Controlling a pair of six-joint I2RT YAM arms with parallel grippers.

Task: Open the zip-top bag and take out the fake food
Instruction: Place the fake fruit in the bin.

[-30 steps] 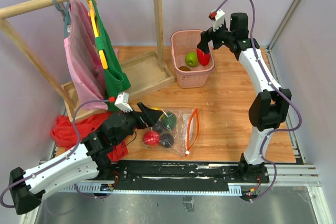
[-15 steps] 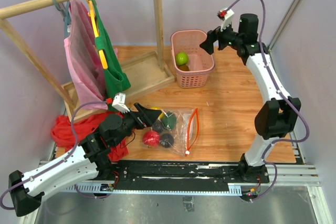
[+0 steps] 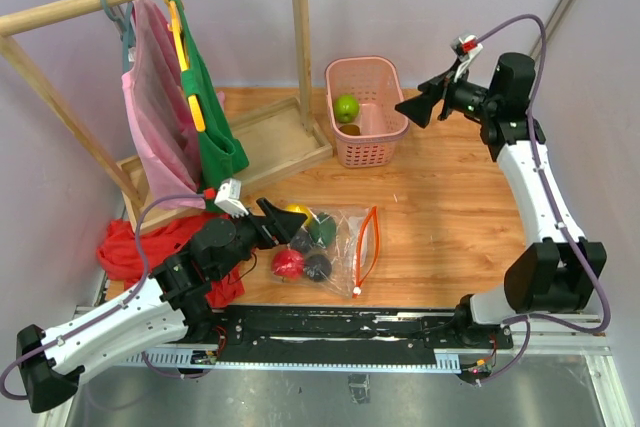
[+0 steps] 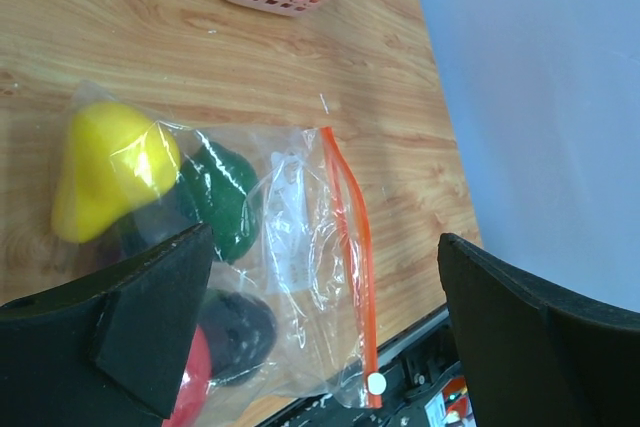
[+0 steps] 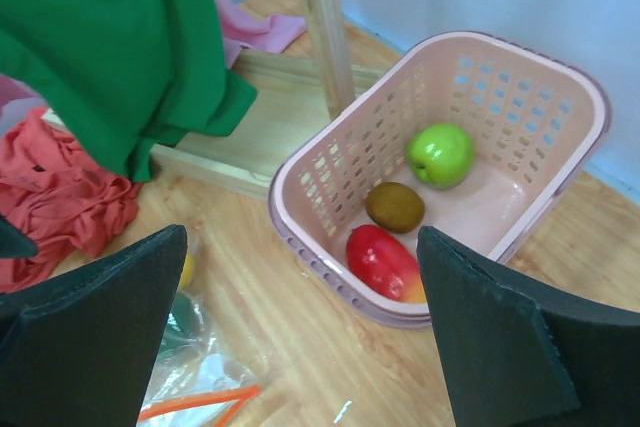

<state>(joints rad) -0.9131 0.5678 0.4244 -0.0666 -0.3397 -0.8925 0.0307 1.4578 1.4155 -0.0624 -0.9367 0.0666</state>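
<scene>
The clear zip-top bag (image 3: 340,239) lies on the wooden table, its orange zip strip (image 3: 368,245) facing right with its two halves parted. Inside are yellow (image 4: 110,167), dark green (image 4: 220,202), dark purple (image 4: 235,332) and red (image 4: 190,387) fake food. My left gripper (image 3: 275,219) is open and empty, hovering over the bag's left end (image 4: 300,237). My right gripper (image 3: 415,109) is open and empty, in the air right of the pink basket (image 3: 368,60). The basket (image 5: 330,177) holds a green apple (image 5: 440,154), a brown kiwi (image 5: 394,206) and a red fruit (image 5: 385,260).
A wooden clothes rack (image 3: 300,37) with pink (image 3: 155,127) and green (image 3: 205,117) garments stands at the back left. A red cloth heap (image 3: 130,247) lies left of the bag. A black rail (image 3: 350,327) runs along the near edge.
My right gripper held a red fruit over the basket, let it go into the basket, and drew back to the right. My left gripper barely moved.
</scene>
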